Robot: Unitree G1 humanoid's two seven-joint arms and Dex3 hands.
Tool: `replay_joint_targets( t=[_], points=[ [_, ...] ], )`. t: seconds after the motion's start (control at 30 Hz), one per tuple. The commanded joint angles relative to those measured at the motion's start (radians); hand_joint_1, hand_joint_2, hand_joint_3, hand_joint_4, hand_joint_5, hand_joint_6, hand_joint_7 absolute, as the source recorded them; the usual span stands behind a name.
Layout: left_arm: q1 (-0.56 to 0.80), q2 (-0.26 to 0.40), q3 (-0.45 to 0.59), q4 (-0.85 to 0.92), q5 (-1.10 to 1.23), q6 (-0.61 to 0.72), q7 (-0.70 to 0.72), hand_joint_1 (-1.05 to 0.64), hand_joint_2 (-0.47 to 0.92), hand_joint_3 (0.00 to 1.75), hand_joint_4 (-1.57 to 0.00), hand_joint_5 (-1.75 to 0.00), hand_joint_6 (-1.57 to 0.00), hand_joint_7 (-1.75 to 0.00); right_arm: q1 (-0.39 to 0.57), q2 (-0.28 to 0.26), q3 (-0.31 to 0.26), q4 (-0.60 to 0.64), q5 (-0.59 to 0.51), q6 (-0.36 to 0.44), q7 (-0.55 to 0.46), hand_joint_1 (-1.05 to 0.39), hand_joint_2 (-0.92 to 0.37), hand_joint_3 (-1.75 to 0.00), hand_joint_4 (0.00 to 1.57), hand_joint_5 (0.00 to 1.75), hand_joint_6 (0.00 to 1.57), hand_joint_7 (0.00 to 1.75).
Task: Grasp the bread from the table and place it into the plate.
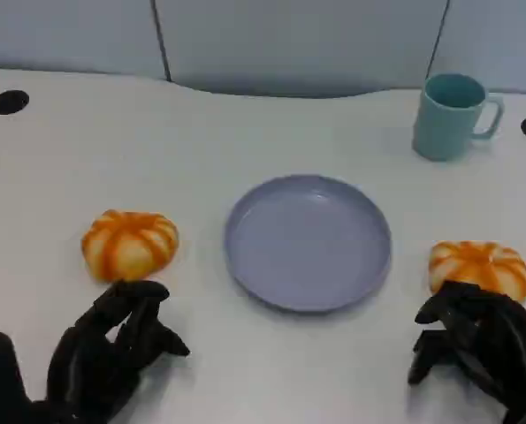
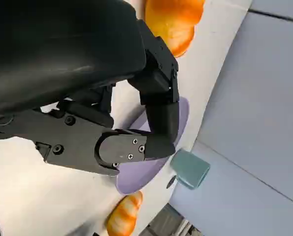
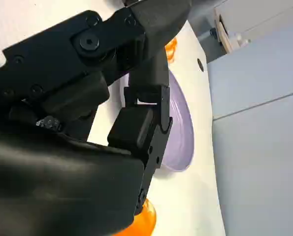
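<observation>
Left hand: parked at the table's near-left edge, just short of the left bun, fingers curled in with nothing between them. Looks staged for a short reach forward, just a guess.
Left bread: orange-and-cream striped bun sitting on the table toward the left edge, just beyond the fingertips, not touching as far as can be told. Well apart from the plate.
Plate: lavender, dead centre of the table, nothing in it. Sits between both buns, so handy as a drop spot from either side.
Mug: teal, near the far-right corner, handle pointing right. Out of the way of any bun-to-plate path.
Right bread: same kind of bun, close to the right edge, just beside the plate's rim.
Right hand: near-right corner, fingers bent over the bun's near side, maybe brushing it. Not holding anything yet; whether touching, can't tell.
</observation>
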Motion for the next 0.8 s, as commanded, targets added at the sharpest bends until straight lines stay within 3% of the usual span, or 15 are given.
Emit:
replay_joint_targets(
  t=[0.03,0.8],
  points=[
    [-0.002,0.018,0.001,-0.005,0.01,-0.013,0.014,-0.47,0.92,0.36,-0.6,-1.71,-0.52,-1.32,-0.003,-0.014,-0.009,-0.001,0.003,0.003,0.0,-0.93,-0.81,0.0,1.38,0.9,1.21,0.81],
    [0.001,0.017,0.006,-0.018,0.005,0.0,0.016,-0.48,0.92,0.36,-0.6,-1.7,-0.52,-1.28,0.0,-0.012,-0.004,-0.008,-0.003,-0.002,-0.01,-0.94,-0.82,0.0,1.39,0.91,1.22,0.83]
  ],
)
